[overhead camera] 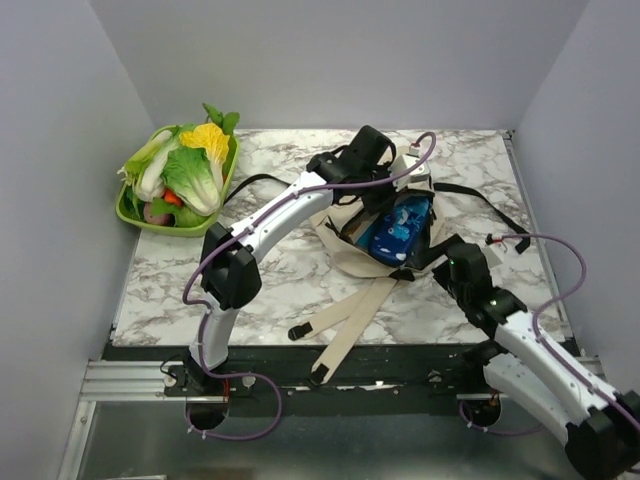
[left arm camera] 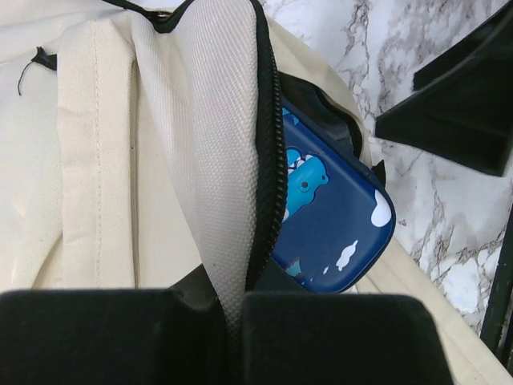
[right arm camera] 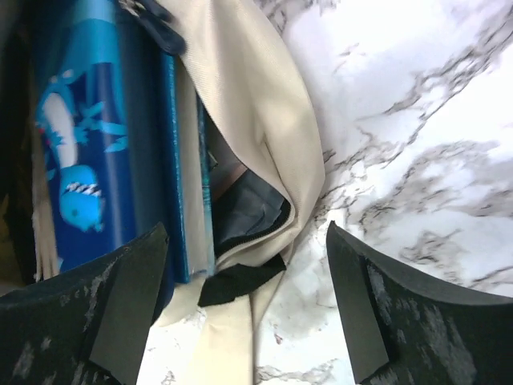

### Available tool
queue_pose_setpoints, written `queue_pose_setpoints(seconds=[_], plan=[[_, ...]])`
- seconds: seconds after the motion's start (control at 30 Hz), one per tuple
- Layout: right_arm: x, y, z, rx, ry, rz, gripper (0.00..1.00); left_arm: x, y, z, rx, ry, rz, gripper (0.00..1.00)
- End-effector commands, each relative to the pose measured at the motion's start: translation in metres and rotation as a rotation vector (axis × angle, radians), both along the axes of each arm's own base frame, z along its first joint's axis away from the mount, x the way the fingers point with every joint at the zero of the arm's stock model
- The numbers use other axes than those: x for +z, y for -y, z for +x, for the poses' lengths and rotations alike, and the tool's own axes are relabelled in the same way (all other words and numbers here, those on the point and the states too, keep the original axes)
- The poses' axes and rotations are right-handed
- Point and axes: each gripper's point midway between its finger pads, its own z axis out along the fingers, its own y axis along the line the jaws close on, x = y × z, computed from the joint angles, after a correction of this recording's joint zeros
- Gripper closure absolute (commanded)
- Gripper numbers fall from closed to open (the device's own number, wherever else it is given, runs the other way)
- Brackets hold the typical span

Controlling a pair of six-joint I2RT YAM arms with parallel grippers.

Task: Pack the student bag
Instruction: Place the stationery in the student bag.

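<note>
The student bag (overhead camera: 345, 255), beige cloth with a black zipper, lies open in the middle of the marble table. A dark-blue patterned pencil case (overhead camera: 398, 228) sticks out of its mouth. My left gripper (overhead camera: 345, 188) reaches over the bag's far side and is shut on the beige flap by the zipper (left arm camera: 268, 200); the cloth (left arm camera: 200, 160) runs down between its pads (left arm camera: 321, 337). My right gripper (overhead camera: 425, 255) hangs open at the bag's near right corner. Its fingers (right arm camera: 365, 297) straddle the bag's rim (right arm camera: 256, 104) with nothing gripped. The case (right arm camera: 80, 144) lies left of that rim.
A green tray (overhead camera: 125, 212) piled with vegetables sits at the table's far left. The bag's long beige straps (overhead camera: 350, 315) trail toward the near edge, and a black strap (overhead camera: 480, 193) runs right. Grey walls close in on three sides.
</note>
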Motion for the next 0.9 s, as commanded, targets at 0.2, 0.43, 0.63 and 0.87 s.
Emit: queue_pose_setpoints(seconds=[0.2, 0.43, 0.63, 0.87], plan=[[0.009, 0.015, -0.028, 0.072, -0.053, -0.118, 0.0, 0.032, 0.001, -0.007, -0.029, 0.018, -0.082, 1.0], [-0.035, 0.033, -0.047, -0.072, -0.248, -0.14, 0.18, 0.036, -0.003, -0.002, -0.019, 0.023, -0.09, 1.0], [-0.044, 0.026, -0.024, -0.067, -0.268, -0.176, 0.18, 0.037, -0.004, -0.001, -0.014, 0.005, -0.101, 1.0], [-0.054, 0.008, 0.01, -0.067, -0.301, -0.178, 0.19, 0.033, -0.007, -0.003, -0.016, -0.007, -0.092, 1.0]])
